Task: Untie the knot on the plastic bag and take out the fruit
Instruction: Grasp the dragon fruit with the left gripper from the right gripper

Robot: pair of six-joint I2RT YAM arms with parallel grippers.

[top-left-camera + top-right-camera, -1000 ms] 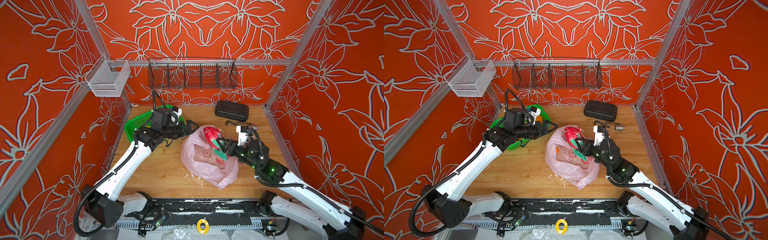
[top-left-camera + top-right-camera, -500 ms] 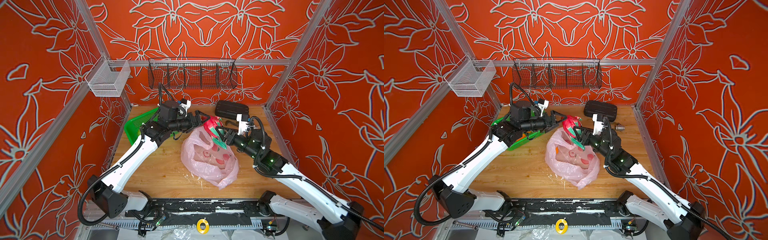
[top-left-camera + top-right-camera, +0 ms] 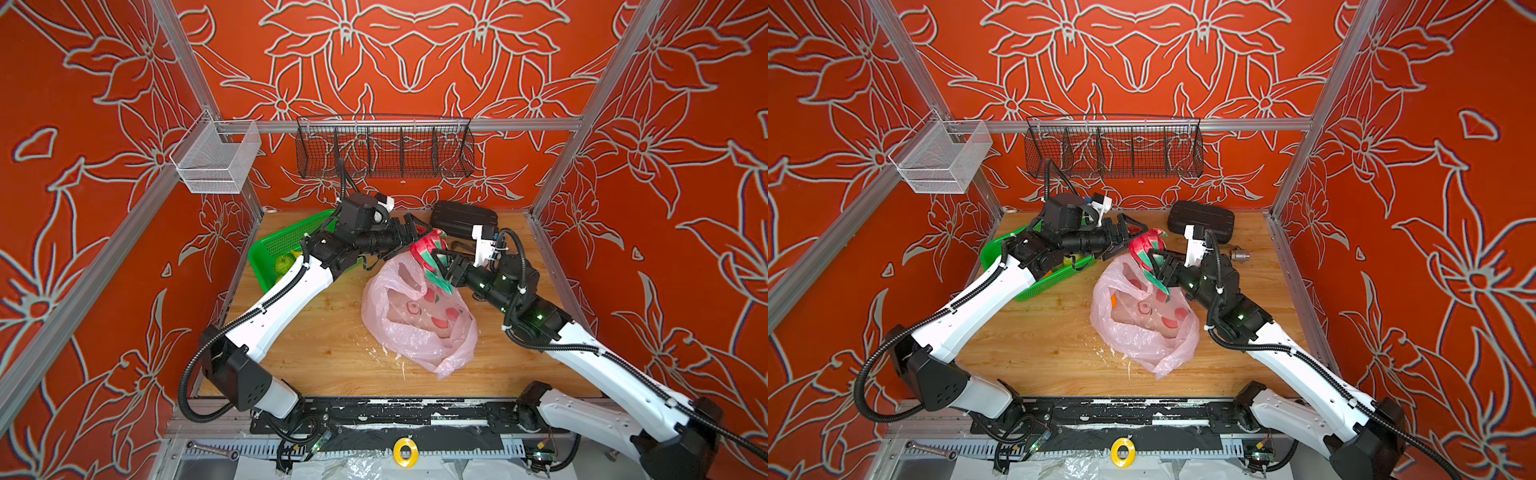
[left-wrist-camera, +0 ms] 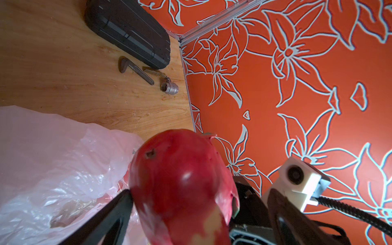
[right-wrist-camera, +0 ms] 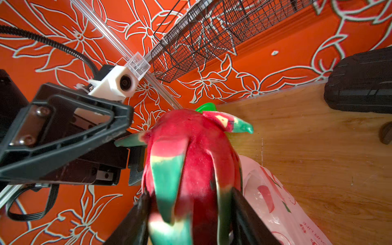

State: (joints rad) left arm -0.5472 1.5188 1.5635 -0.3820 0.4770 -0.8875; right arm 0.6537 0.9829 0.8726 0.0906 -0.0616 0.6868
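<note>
The left hand (image 3: 417, 239), spread wide, has swung over to flank the pink green-scaled toy dragon fruit (image 3: 424, 251) that the right hand (image 3: 438, 264) grips above the translucent pink plastic bag (image 3: 415, 328) toward the table's (image 3: 324, 345) back edge, suggesting a handover.

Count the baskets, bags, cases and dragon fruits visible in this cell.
Baskets: 3 (green basket, wire basket, mesh basket)
Bag: 1
Case: 1
Dragon fruit: 1
Total: 6
</note>
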